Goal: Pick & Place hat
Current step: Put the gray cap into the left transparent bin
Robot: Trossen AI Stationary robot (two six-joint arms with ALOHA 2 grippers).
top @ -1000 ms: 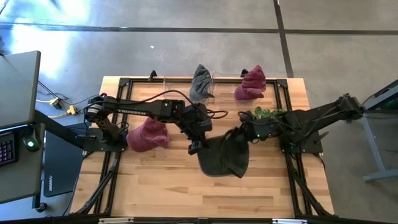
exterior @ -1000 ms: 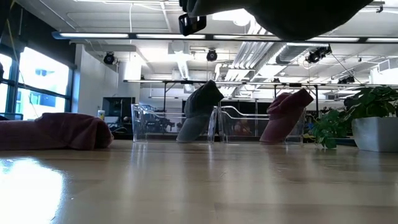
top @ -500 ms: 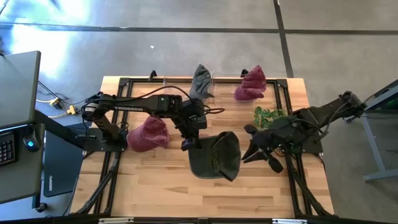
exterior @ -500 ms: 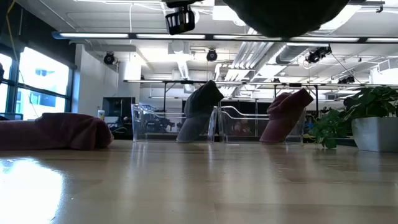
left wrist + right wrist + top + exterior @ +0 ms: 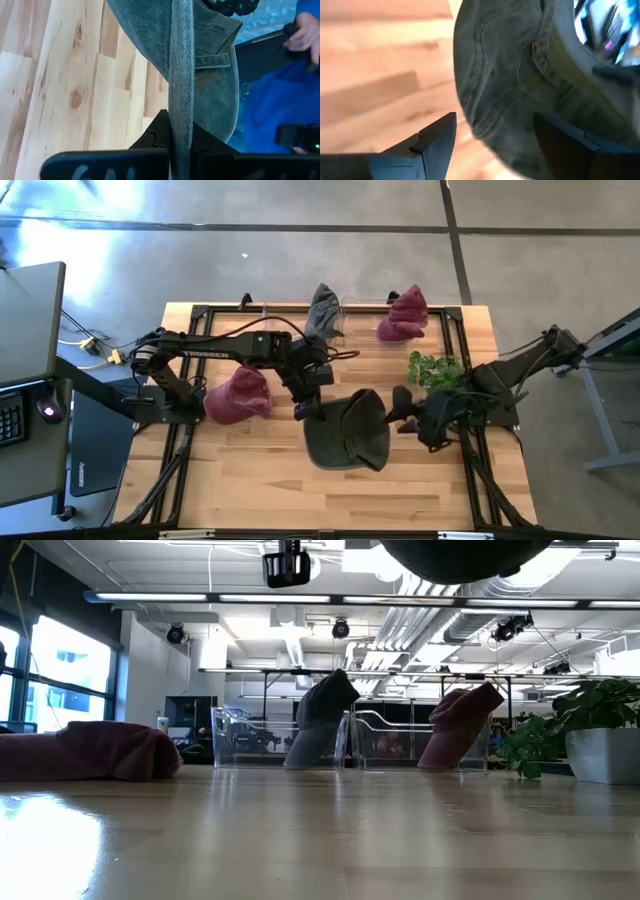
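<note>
Claw [image 5: 175, 150] of the left arm is clamped on the rim of the dark grey-green denim hat [image 5: 347, 430], a limp, stitched baseball cap held above the middle of the wooden counter [image 5: 250, 470]. Right claw [image 5: 492, 135] stands wide open just beside the hat's crown, touching nothing.

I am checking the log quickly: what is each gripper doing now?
Left gripper: shut on the dark hat.
Right gripper: open, beside the dark hat, holding nothing.

Overhead view straight down, low view level across table [image 5: 320, 840], wrist views close on shared hat [image 5: 210, 75].
</note>
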